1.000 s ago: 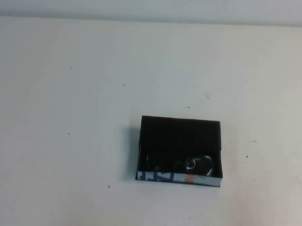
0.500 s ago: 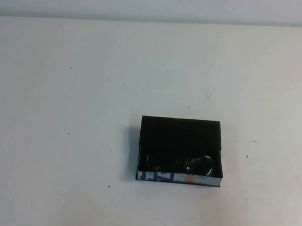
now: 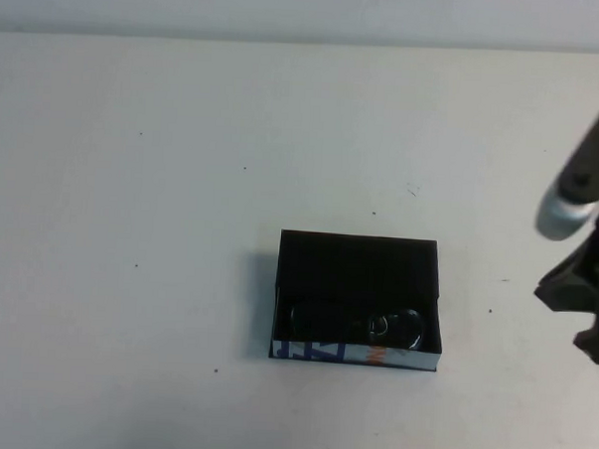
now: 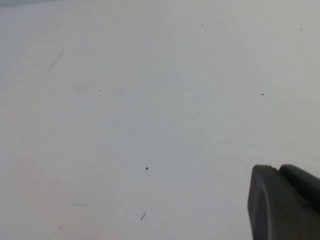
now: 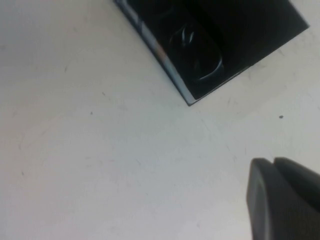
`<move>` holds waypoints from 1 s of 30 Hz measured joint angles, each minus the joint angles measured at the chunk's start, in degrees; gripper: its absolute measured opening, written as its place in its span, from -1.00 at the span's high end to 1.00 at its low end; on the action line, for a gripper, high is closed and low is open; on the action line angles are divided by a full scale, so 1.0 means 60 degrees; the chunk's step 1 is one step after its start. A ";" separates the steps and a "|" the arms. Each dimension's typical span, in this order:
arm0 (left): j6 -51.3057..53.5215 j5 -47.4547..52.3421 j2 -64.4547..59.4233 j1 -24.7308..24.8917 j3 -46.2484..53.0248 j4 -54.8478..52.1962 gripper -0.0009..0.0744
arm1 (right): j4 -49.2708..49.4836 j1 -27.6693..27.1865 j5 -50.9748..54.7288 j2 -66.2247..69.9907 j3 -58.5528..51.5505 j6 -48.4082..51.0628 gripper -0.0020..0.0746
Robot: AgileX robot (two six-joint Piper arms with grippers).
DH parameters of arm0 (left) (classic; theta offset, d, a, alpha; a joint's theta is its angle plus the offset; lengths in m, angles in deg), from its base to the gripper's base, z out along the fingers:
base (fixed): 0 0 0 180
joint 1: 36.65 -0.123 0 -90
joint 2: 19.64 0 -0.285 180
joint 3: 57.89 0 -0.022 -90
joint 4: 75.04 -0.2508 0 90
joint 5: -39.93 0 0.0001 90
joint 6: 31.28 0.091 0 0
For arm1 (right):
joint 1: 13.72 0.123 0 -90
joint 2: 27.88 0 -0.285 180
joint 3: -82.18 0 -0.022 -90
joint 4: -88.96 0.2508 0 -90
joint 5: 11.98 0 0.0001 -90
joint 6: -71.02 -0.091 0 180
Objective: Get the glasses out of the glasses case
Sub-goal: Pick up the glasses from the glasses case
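The glasses case (image 3: 314, 350) is an open black box with a white front edge printed in blue and orange, lying right of the table's middle. The dark-framed glasses (image 3: 360, 325) lie inside it along the front wall. The right wrist view shows a corner of the case (image 5: 156, 49) and one lens of the glasses (image 5: 197, 52). My right gripper (image 5: 272, 161) is shut and empty, hovering over bare table to the right of the case; its arm (image 3: 585, 282) shows at the right edge. My left gripper (image 4: 277, 169) is shut and empty over bare table, out of the high view.
The white tabletop (image 3: 140, 228) has a few small dark specks. A pale wall runs along its far edge (image 3: 307, 41).
My right arm has come into the high view at the right edge, where nothing showed before. The case and the glasses have not moved.
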 joint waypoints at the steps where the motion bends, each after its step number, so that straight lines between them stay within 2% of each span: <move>1: 0.0000 0.0000 0.0000 0.0000 0.0000 0.0000 0.99 | -0.0321 0.0313 0.0171 0.0460 0.0310 0.0072 0.99; 7: 0.0000 0.0000 0.0000 0.0000 0.0000 0.0000 0.99 | -0.1281 0.1480 0.0335 0.2421 0.1363 0.1323 0.99; 11: 0.0000 0.0000 0.0000 0.0000 0.0000 0.0000 0.99 | -0.1343 0.1761 0.0018 0.3255 0.1545 0.2467 0.99; 15: 0.0000 0.0000 0.0000 0.0000 0.0000 0.0000 0.99 | -0.1050 0.1944 -0.0526 0.3952 0.1545 0.2934 0.96; 18: 0.0000 0.0000 0.0000 0.0000 0.0000 0.0000 0.99 | -0.0541 0.1963 -0.1036 0.4373 0.1559 0.3352 0.78; 24: 0.0000 0.0000 0.0000 0.0000 0.0000 0.0000 0.99 | 0.0025 0.2032 -0.1360 0.5330 0.2204 0.3690 0.08; 27: 0.0000 0.0000 0.0000 0.0000 0.0000 0.0000 0.99 | 0.0063 0.2120 -0.1158 0.5858 0.2816 0.3690 0.01; 30: 0.0000 0.0000 0.0000 0.0000 0.0000 0.0000 0.99 | 0.0100 0.2176 -0.0763 0.6461 0.3574 0.3690 0.08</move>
